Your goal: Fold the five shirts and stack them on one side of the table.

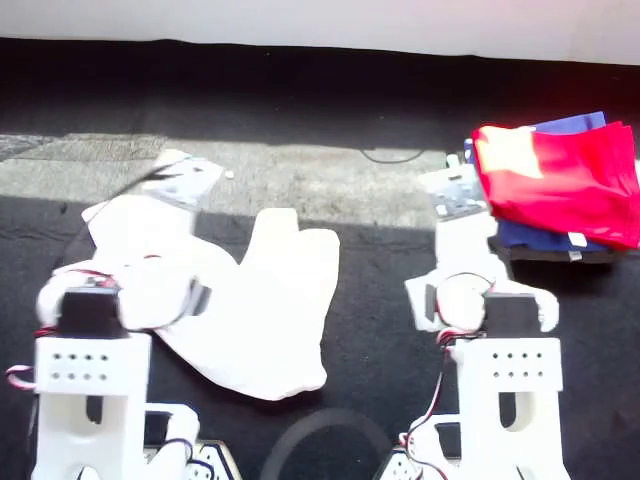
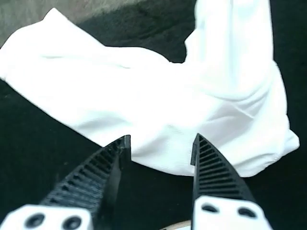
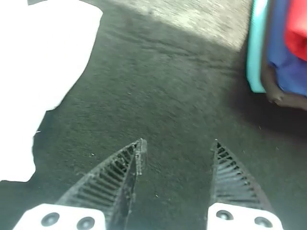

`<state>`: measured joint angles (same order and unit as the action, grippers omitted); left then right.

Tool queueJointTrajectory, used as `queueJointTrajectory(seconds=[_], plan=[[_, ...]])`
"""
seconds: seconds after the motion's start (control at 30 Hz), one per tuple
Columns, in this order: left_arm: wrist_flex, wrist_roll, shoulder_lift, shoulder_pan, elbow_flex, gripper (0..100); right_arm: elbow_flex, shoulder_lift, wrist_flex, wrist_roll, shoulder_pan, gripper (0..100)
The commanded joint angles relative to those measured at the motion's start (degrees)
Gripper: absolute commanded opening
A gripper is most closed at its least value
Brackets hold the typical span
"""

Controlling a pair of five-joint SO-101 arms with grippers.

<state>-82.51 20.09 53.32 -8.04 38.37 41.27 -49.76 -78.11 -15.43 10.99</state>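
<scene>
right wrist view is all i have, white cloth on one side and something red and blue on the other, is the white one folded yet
Observer: No. In the high view the white shirt lies spread out and rumpled, not folded.
Operator: where's the left gripper
Observer: The left gripper is open at the white shirt's edge, gripping nothing.
Operator: and the red and blue stuff
Observer: That is the stack: a red shirt lies on top of a blue shirt, at the right end of the table.
</scene>
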Motion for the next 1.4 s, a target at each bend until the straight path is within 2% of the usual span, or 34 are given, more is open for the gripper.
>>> queueJointTrajectory(seconds=[0.0, 0.1, 0.2, 0.37, 0.53, 0.7, 0.87, 1.17, 1.37], plan=[[-0.44, 2.73, 0.75, -12.97, -0.31, 21, -1.45, 4.44, 3.3, 4.57, 6.9, 21.7], [-0.44, 2.73, 0.66, -20.18, -0.31, 21, -8.48, 14.11, 6.37, 9.32, 9.71, 21.7], [-0.44, 2.73, 0.57, -24.4, -0.31, 21, -21.58, 26.42, 6.2, 12.04, 13.58, 21.7], [1.41, 2.73, 0.57, -28.09, -0.31, 21, -43.56, 46.9, 2.33, 14.77, 20.7, 21.7], [2.46, 2.81, 0.57, -30.37, -0.22, 21, -57.98, 65.54, 1.98, 17.23, 22.55, 21.7], [5.8, 7.3, 0.84, -30.37, 5.05, 21, -72.22, 75.21, -3.65, 18.2, 27.21, 21.7], [8.18, 8.79, 0.92, -30.37, 9.54, 21, -78.9, 83.03, -6.11, 17.85, 31.87, 21.7], [8.18, 8.79, 0.92, -30.46, 9.54, 21, -82.86, 91.82, -5.85, 17.76, 37.05, 21.7], [8.18, 8.79, 0.92, -30.46, 9.45, 21, -83.12, 96.66, -5.85, 17.67, 37.23, 21.7]])
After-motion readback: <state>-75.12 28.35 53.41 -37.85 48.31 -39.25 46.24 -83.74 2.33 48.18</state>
